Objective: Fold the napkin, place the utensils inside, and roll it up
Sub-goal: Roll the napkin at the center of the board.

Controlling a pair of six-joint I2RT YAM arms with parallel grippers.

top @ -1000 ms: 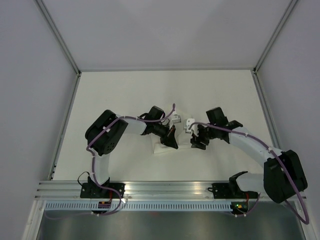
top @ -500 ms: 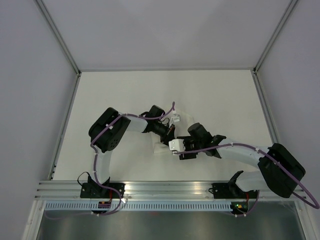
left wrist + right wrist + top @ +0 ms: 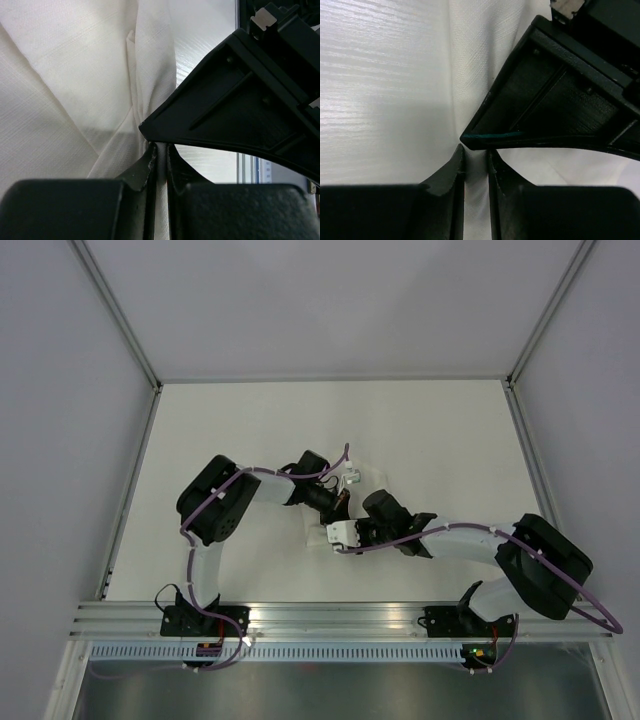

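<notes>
Left gripper (image 3: 161, 150) has its jaws pressed onto a thin ridge of the napkin (image 3: 60, 75), seemingly pinning the fold; the napkin lies mid-width on the table (image 3: 250, 430), toward its near edge; right gripper (image 3: 476, 152), tip to tip with the left, pinches the cloth too, probably to start rolling; no utensils show.

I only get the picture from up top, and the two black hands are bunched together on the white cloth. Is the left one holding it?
Observer: Yes. The left wrist view shows the left gripper pinched shut on a raised fold of the napkin.
Operator: And the right one?
Observer: In its own wrist view, the right gripper is shut on a strip of napkin too.
Operator: Are they bumping?
Observer: The two grippers nearly meet, tip to tip; I cannot tell whether they touch.
</notes>
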